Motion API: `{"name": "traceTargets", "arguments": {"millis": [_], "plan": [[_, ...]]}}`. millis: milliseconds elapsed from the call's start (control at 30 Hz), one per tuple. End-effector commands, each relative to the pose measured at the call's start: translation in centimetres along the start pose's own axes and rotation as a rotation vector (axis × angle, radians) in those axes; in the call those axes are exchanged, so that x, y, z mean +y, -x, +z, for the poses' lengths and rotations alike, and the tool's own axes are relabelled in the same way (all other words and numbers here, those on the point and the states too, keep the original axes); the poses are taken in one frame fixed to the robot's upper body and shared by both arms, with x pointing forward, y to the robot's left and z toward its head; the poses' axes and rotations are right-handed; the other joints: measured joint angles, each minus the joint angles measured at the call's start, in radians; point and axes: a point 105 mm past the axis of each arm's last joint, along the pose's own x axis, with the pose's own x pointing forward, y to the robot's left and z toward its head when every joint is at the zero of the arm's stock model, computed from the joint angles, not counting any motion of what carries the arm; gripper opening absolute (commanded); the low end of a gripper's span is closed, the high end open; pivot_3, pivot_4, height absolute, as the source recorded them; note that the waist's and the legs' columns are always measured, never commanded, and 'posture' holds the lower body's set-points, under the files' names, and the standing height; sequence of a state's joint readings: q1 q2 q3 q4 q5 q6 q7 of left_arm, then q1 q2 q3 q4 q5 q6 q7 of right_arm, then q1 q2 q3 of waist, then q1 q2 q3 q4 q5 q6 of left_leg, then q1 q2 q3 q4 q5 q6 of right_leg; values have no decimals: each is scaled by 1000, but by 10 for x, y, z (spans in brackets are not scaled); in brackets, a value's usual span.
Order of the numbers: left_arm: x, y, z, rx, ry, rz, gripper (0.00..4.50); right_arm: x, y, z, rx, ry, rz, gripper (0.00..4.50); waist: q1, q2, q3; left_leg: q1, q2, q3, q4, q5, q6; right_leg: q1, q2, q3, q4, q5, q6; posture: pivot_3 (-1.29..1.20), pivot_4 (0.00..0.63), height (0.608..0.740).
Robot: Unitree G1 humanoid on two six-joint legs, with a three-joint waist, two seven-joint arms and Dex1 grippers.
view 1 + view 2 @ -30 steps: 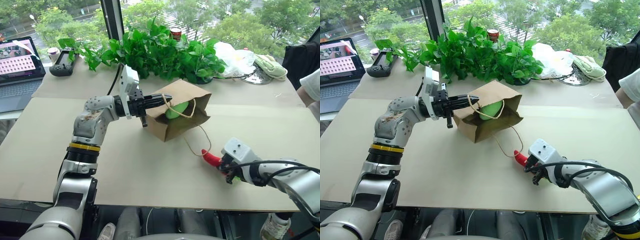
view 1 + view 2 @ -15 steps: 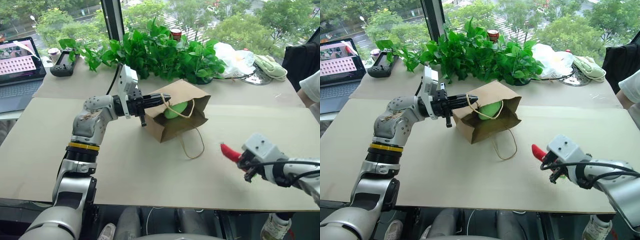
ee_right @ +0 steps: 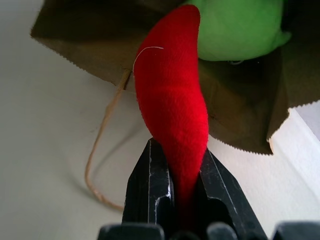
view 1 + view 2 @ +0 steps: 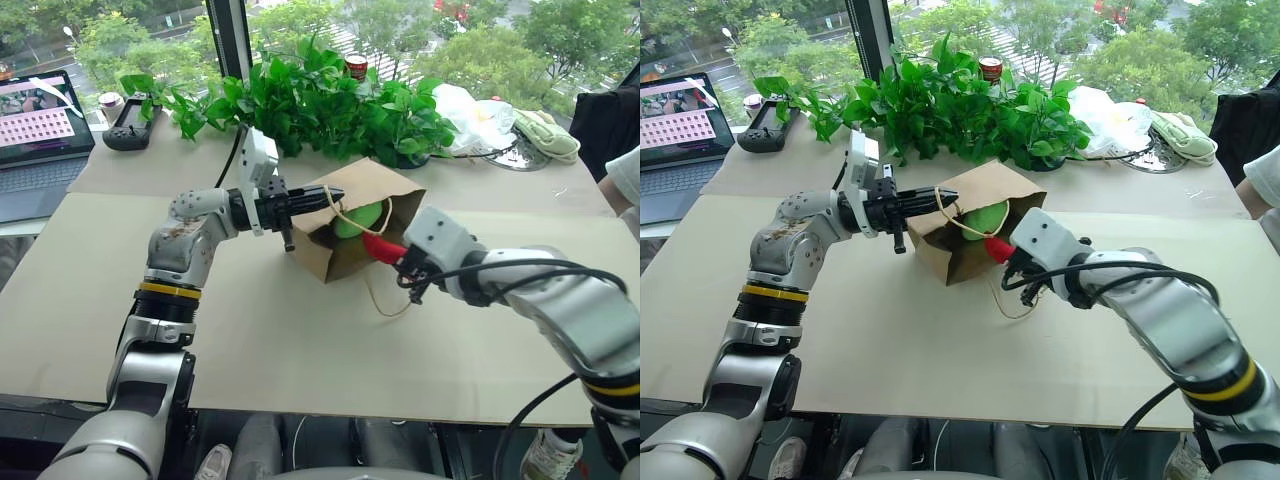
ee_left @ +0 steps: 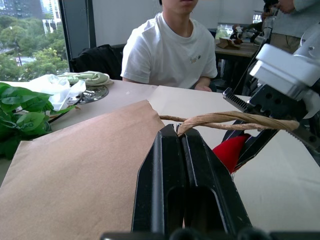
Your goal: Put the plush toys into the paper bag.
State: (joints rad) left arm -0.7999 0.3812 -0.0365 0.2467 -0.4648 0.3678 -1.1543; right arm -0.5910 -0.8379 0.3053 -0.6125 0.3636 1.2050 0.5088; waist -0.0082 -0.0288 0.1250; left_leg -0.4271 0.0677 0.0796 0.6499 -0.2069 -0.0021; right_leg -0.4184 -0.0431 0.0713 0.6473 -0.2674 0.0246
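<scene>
Two plush toys: one red chili toy (image 3: 172, 110) and one rounded green toy (image 3: 239, 29). One paper bag (image 4: 365, 215), lying on its side near the middle of the tabletop (image 4: 250, 330), well in from every edge, mouth turned toward the right edge. Two cord handles on the bag: one pulled taut at the mouth (image 5: 225, 120), the other trailing loose on the tabletop (image 3: 102, 140) just below the mouth.

Green toy already inside the bag, showing through the opening. Red chili toy clamped between the fingers of the right gripper (image 3: 182, 172), thin end pinched, thick rounded end reaching to the bag's mouth and touching or nearly touching the green toy. Left gripper (image 5: 179, 137) pressed fully together on the bag's taut handle, holding the mouth lifted open; gripper at the bag's left end, level.

Toward the far edge: one row of leafy plants (image 4: 320, 95), one white plastic bag (image 4: 470, 115), one laptop (image 4: 40, 125) at the far left corner with a pink grid on screen, writing too small to read. One seated person in a white shirt (image 5: 167, 50), small chest mark unreadable.
</scene>
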Motion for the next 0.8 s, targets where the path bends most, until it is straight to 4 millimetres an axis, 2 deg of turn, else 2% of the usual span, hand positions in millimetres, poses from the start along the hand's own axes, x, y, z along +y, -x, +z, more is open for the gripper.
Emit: {"name": "traceTargets", "arguments": {"millis": [33, 333, 400, 433, 467, 700, 733, 800], "plan": [[-2, -3, 15, -27, -58, -17, 0, -2, -11, 20, -53, 73, -23, 39, -2, 0, 0, -1, 0, 0, 0, 0, 0, -1, 0, 0, 0, 0, 0, 0, 150, 713], [-3, -5, 13, -25, -55, -25, 0, -6, -43, 60, -142, 116, -56, 39, -5, 0, 0, -2, 0, -1, 0, 0, 0, -2, 0, 0, 2, 0, 0, 0, 150, 713], [-3, -5, 13, -26, -56, -25, 0, -7, -47, 65, -165, 100, -64, 1041, -5, 0, 0, -2, 0, -1, 0, 0, 0, -2, 0, -1, 2, 0, 0, 0, 150, 713], [-3, -5, 13, -26, -56, -25, 0, -6, -49, 67, -175, 95, -63, 1231, -4, 0, 0, -2, 0, -1, 0, 0, 0, -2, 0, -1, 2, 0, 0, 0, 150, 713], [-3, -5, 13, -27, -56, -25, 0, -5, -50, 68, -186, 85, -59, 1688, -3, 0, 0, -2, 0, -1, 0, 0, 0, -2, 0, -1, 2, 0, 0, 0, 150, 713], [-3, -5, 14, -28, -58, -24, 0, -6, -47, 68, -205, 26, -51, 4084, -4, 1, 0, -3, 0, -1, 0, 0, 0, -3, 0, -1, 2, 0, 0, 0, 150, 713], [-3, -5, 14, -28, -58, -24, 0, -6, -46, 68, -206, 23, -49, 4372, -4, 1, 0, -3, 0, -1, 0, 0, 0, -2, 0, -1, 2, 0, 0, 0, 150, 713], [-3, -5, 14, -27, -59, -23, 0, -8, -40, 64, -201, 10, -51, 4449, -4, 1, 0, -2, 0, -1, 0, 0, 0, -2, 0, -1, 2, 0, 0, 0, 150, 713]]}}
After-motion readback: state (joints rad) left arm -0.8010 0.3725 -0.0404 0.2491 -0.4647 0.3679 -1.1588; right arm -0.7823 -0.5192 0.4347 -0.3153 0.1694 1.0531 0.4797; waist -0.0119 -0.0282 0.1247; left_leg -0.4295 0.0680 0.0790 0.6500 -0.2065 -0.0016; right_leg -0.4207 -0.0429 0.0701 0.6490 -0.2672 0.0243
